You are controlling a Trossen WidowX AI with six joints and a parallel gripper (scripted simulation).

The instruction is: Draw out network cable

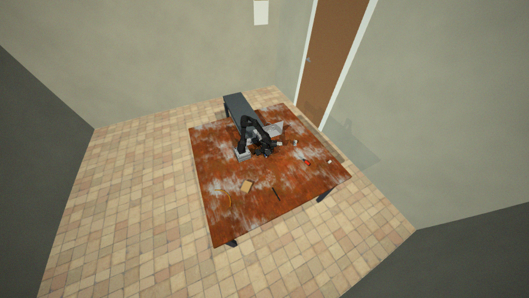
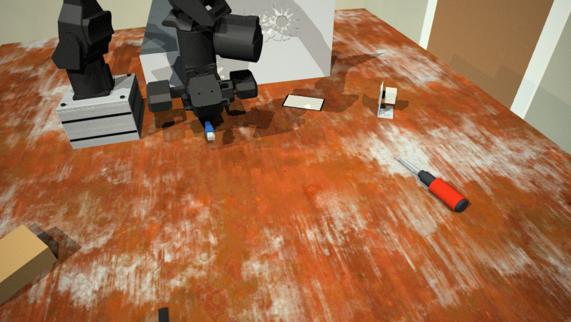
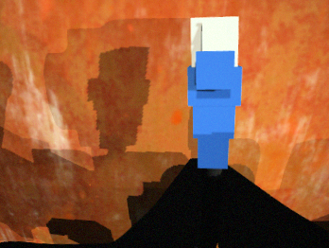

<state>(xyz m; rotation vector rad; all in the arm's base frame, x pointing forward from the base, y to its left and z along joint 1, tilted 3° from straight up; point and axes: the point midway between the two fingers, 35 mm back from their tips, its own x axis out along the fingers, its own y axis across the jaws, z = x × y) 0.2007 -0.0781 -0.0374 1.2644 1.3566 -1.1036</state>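
Your room has beige walls, a tan tiled floor (image 1: 122,207) and a brown door (image 1: 331,55) with a pale frame in the far corner; the worktop (image 2: 279,223) is a rust-orange slab streaked with white, standing on dark legs. On it you have the arm's grey base block (image 2: 99,120) at the left, with the grey panel (image 2: 303,51) upright behind the arm and a starburst opening (image 2: 281,20) near the panel's top. The gripper (image 2: 207,120) points downward in front of the panel, and your fingers are clamped together on the cable just behind the blue plug (image 3: 215,107), whose white tip (image 3: 216,34) projects beyond them. In the exterior view the plug (image 2: 209,130) hangs close above the worktop, near its own shadow, and well to the left of the white rectangle (image 2: 303,102). The network jack (image 2: 389,96) on its white bracket (image 2: 384,112) stands further right, apart from the rectangle. Loose items lie elsewhere: a red-handled screwdriver (image 2: 439,187) to the right, a tan box (image 2: 19,255) at the near left edge, a curved yellow strip (image 1: 226,195) and a small dark bar (image 1: 276,194) toward the near side. The yellow band cannot be made out in any view.
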